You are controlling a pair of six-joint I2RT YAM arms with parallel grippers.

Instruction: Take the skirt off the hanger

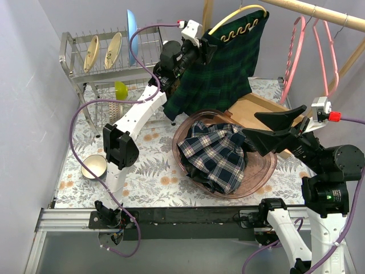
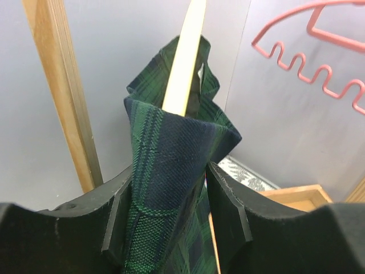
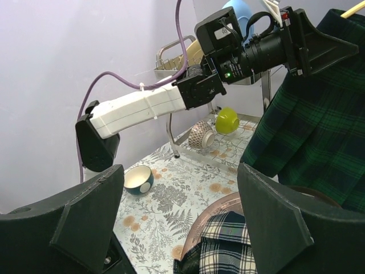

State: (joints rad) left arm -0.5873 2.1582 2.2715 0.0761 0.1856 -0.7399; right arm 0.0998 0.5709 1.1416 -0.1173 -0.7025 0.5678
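A dark green and navy tartan skirt [image 1: 219, 68] hangs on a pale yellow hanger [image 1: 239, 11] from the wooden rail at the back. My left gripper [image 1: 206, 45] is raised to the skirt's upper left corner. In the left wrist view a fold of the skirt [image 2: 177, 131] fills the space between my left gripper's [image 2: 169, 171] jaws, pressed on both sides, with the hanger's arm [image 2: 185, 63] poking out above. My right gripper [image 1: 259, 125] hovers over the basin's right side, open, with nothing between its jaws [image 3: 179, 171].
A tinted plastic basin [image 1: 262, 177] holds a white-and-navy plaid garment [image 1: 219, 151]. A dish rack [image 1: 102, 57] with plates stands back left, a bowl [image 1: 94, 166] front left. Pink hangers [image 1: 296, 51] hang from the rail [image 1: 319, 14]. A wooden box [image 1: 256, 108] sits behind the basin.
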